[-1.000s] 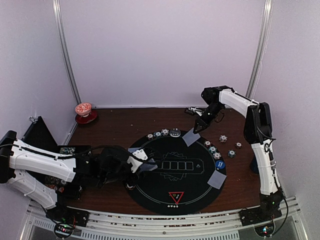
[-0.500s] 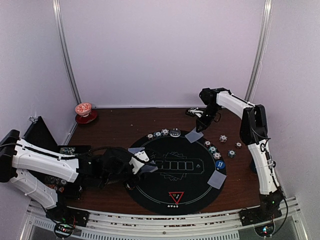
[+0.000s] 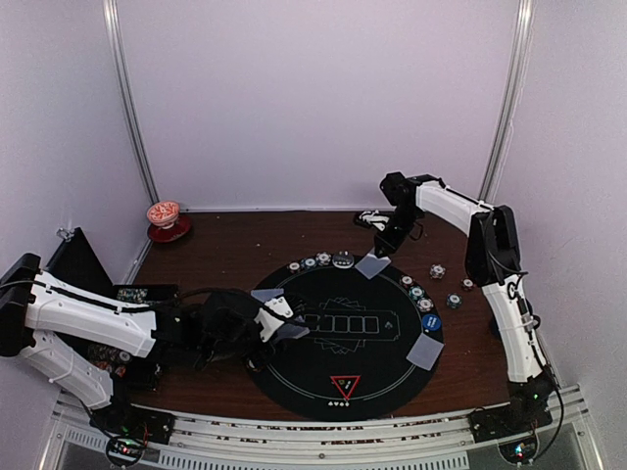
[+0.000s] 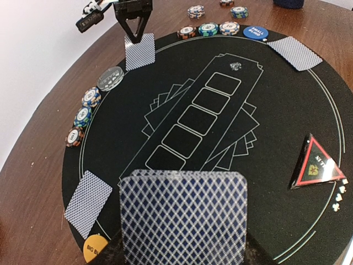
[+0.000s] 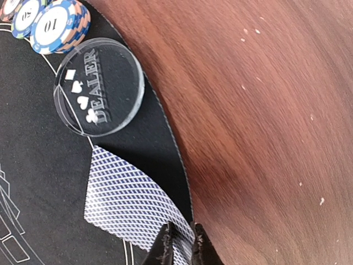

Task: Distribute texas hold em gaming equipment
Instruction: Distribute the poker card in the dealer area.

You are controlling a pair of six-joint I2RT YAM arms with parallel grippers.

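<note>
**A:** What are the pincers doing?

**B:** The right gripper (image 5: 181, 247) has its tips drawn close on a corner of the top card (image 5: 129, 207). That card lies face down at the upper rim of the mat (image 4: 265, 127) in the top view, just beside the dealer button (image 5: 99, 86). How firm the pinch is, I cannot tell. The left gripper (image 3: 279, 323), at the mat's left edge, is clamped on the held deck (image 4: 183, 218), which is face down and off the felt.

**A:** What's laid out?

**B:** In the left wrist view there's a right card (image 4: 295, 53) at the upper right and a left card (image 4: 88, 203) at the lower left. With the top card, that makes one card at each of three spots. In the top view, the top chips (image 3: 309, 262) and right chips (image 3: 416, 292) sit in rows of three on the rim. The blue button (image 4: 255, 32), orange button (image 4: 95, 248) and triangle (image 4: 317, 165) are all on the mat.

**A:** And what's left?

**B:** Plenty, I'd judge. Hold'em wants two cards a seat, and no card shows by the triangle. The five boxes (image 4: 196, 120) mid-mat hold nothing. The loose chips (image 3: 454, 301) lie on the table (image 3: 225, 255), right of the mat. I'd call it under halfway.
</note>
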